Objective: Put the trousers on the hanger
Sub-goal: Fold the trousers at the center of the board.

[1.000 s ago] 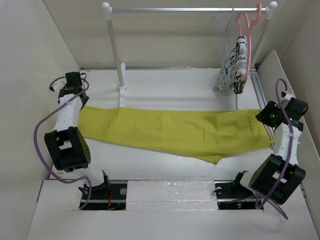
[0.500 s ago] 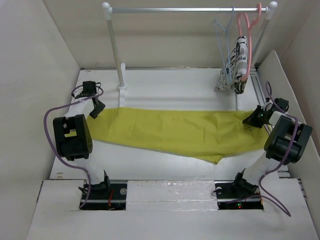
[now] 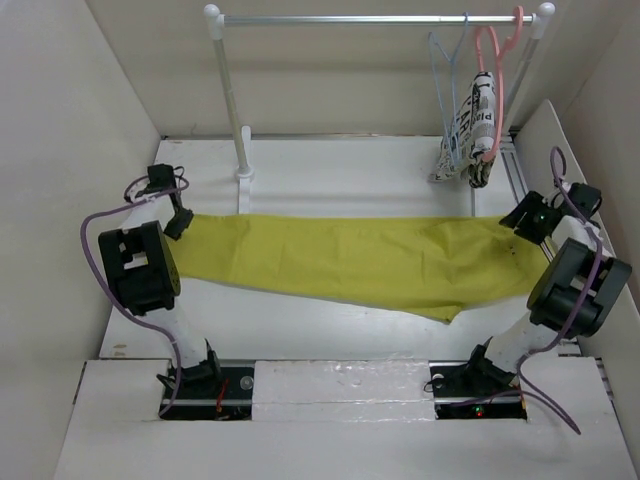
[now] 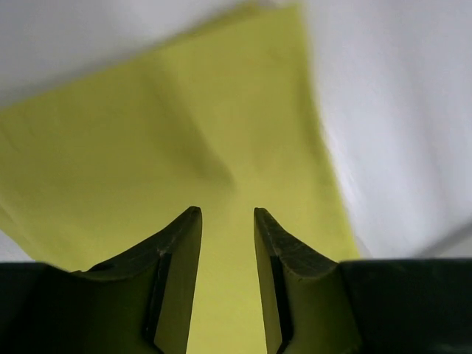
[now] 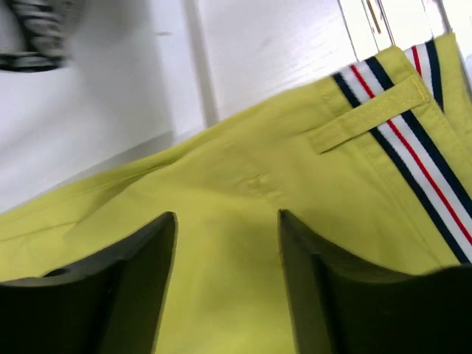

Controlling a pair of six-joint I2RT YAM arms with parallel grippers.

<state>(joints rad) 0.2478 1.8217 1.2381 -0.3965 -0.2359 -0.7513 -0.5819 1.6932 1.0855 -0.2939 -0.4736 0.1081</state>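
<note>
The mustard-yellow trousers (image 3: 350, 262) lie flat across the table, legs to the left, waistband to the right. My left gripper (image 3: 178, 222) is over the leg end. In the left wrist view its jaws (image 4: 226, 212) stand a little apart, with yellow cloth (image 4: 147, 133) showing through the gap. My right gripper (image 3: 522, 222) is over the waistband end. Its jaws (image 5: 227, 215) are wide apart above the cloth (image 5: 243, 169), next to the striped trim (image 5: 413, 169). The pale-blue hanger (image 3: 443, 75) hangs bare on the rail at the far right.
A pink hanger (image 3: 487, 50) bearing black-and-white printed cloth (image 3: 470, 125) hangs right beside the blue one. The rail (image 3: 380, 18) rests on a white post (image 3: 232, 100) standing behind the trousers. White walls close in on both sides.
Both arms have changed posture. Half a second ago the trousers sat further left. Now the waistband end lies further right.
</note>
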